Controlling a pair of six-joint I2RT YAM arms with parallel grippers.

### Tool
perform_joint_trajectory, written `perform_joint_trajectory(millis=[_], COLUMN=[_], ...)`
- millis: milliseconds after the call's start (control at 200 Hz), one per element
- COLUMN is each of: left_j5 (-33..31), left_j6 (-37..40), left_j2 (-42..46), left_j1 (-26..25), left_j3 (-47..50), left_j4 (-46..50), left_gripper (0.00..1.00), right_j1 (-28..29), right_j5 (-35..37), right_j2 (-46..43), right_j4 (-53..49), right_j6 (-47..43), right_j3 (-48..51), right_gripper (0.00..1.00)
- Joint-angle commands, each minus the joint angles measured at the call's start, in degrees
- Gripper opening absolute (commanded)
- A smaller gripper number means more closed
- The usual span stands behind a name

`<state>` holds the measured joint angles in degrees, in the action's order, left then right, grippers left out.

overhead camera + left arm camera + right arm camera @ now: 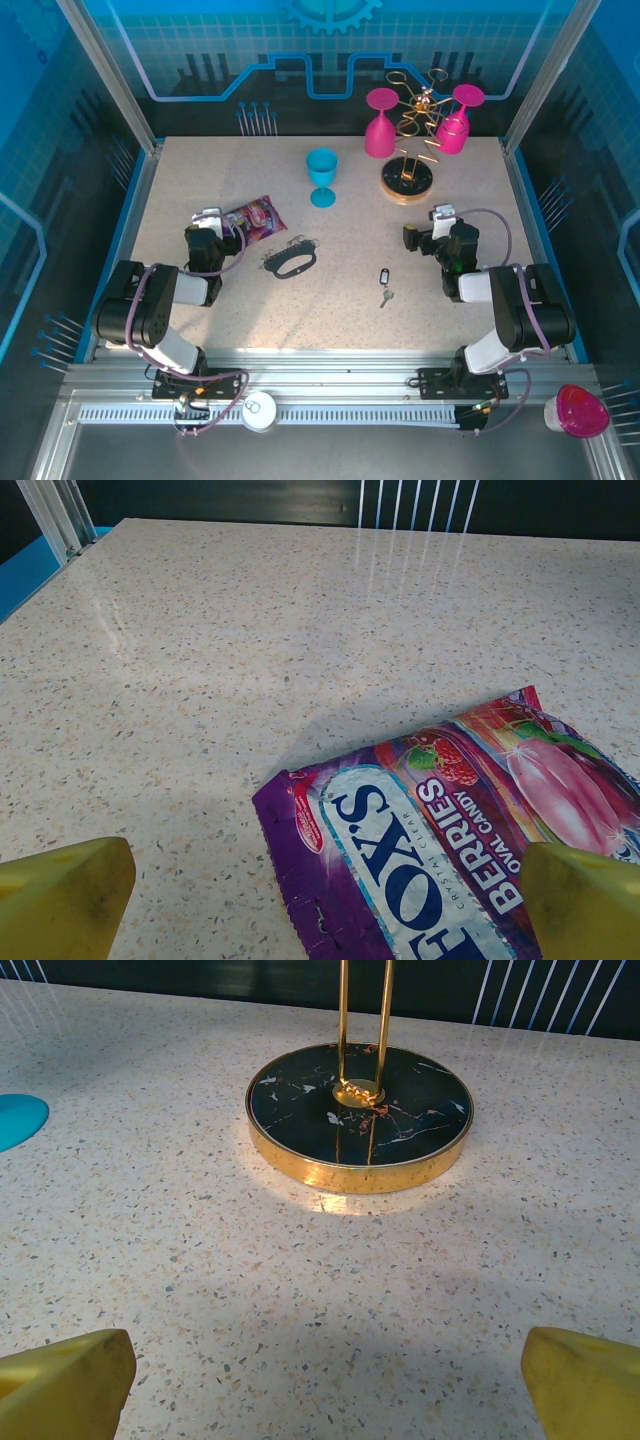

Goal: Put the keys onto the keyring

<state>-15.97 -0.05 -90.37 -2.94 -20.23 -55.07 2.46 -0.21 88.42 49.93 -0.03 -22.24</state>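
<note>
A tiny silver key with a small black tag [384, 283] lies flat on the speckled table, right of centre. The dark grey oval keyring [290, 262], with small rings clustered along its upper side, lies left of centre. My left gripper [208, 222] hovers at the table's left, well left of the keyring, and stands open with its yellow fingertips [62, 898] wide apart above a candy bag. My right gripper [440, 218] sits at the right, beyond the key, open over bare table, its yellow fingertips [582, 1380] spread.
A purple Fox's Berries candy bag [254, 216] [470, 830] lies just ahead of the left gripper. A gold wire stand on a round black base [406, 180] [360, 1115] holds two pink goblets [380, 125]. A blue goblet [322, 177] stands behind the keyring.
</note>
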Motion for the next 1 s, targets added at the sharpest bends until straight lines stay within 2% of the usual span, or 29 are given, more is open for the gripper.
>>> perform_joint_trajectory(millis=[0,225,290,445,665,735,845,996], left_j5=[1.12,1.18,1.02,-1.43,-2.68,-1.08,4.73,12.06], left_j6=[-1.0,-0.99,-0.91,-1.76,-7.48,-10.47,-13.84,-17.75], left_j2=[1.16,1.19,2.39,13.11,28.61,33.02,37.98,41.87], left_j1=[0.48,0.49,0.48,0.48,0.48,0.48,0.48,0.4], left_j3=[-0.87,-0.82,-0.26,-1.0,-2.77,-3.74,-5.11,-7.25], left_j4=[0.14,0.02,-0.23,10.38,25.26,30.89,38.09,46.15], left_gripper=[0.99,0.99,0.99,0.99,0.99,0.99,0.99,0.99], right_j1=[0.14,-0.79,-0.55,0.59,1.18,1.48,2.51,7.92], right_j5=[0.44,-1.5,-3.55,-1.25,-0.37,-0.8,-2.35,-1.31], right_j2=[-0.18,-0.34,-3.49,-15.49,-27.43,-30.14,-32.53,-33.44], right_j4=[0.42,0.9,-1.95,-19.68,-32.08,-37.55,-47.05,-58.74], right_j6=[-0.47,0.03,-1.0,-1.18,11.3,16.72,24.46,25.11], right_j3=[-0.88,-0.65,-0.87,-5.86,-6.89,-6.9,-7.98,-10.45], right_gripper=[1.0,1.0,1.0,1.0,1.0,0.95,0.86,0.81])
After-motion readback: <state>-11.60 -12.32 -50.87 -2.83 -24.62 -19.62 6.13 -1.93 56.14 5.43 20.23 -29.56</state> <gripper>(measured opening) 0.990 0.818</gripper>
